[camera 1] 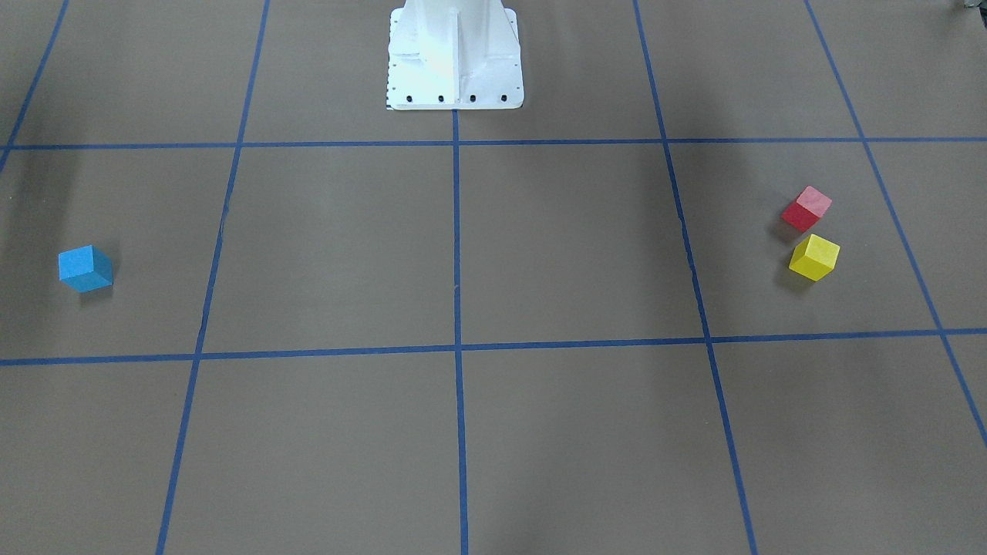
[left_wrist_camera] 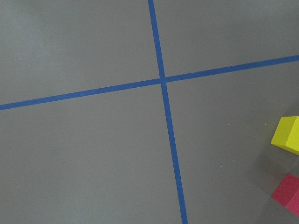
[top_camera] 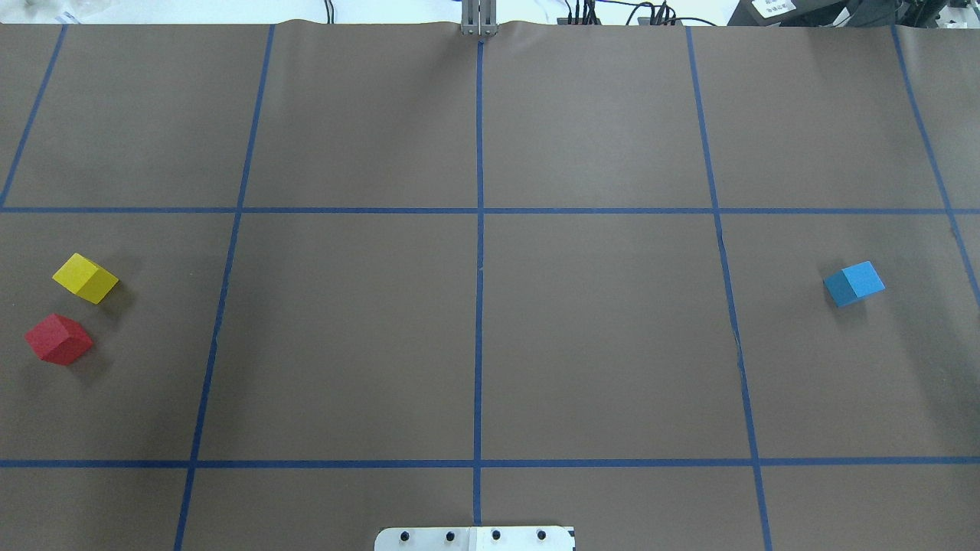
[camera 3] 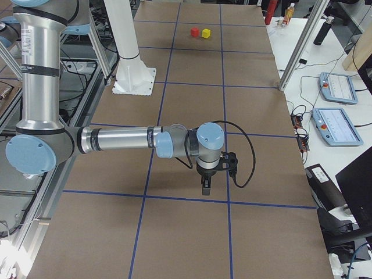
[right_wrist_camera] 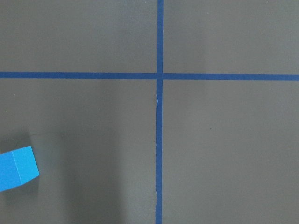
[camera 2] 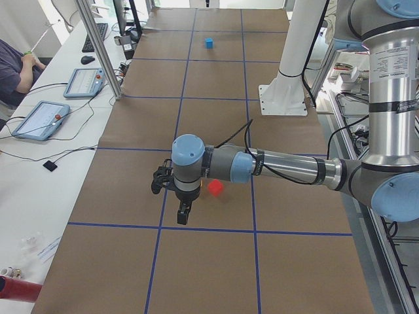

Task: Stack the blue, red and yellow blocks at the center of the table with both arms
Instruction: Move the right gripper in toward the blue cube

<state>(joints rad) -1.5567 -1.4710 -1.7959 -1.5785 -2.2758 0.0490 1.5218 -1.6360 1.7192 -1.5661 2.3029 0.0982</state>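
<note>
A yellow block (top_camera: 85, 278) and a red block (top_camera: 59, 338) are seen just apart at the left edge of the taped table (top_camera: 482, 344), while a blue block (top_camera: 854, 283) is set far right.

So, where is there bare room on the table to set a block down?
The two centre squares beside the middle tape line are bare, lying between the yellow block and red block at one end and the blue block at the other. Only the yellow-red pair is crowded.
</note>
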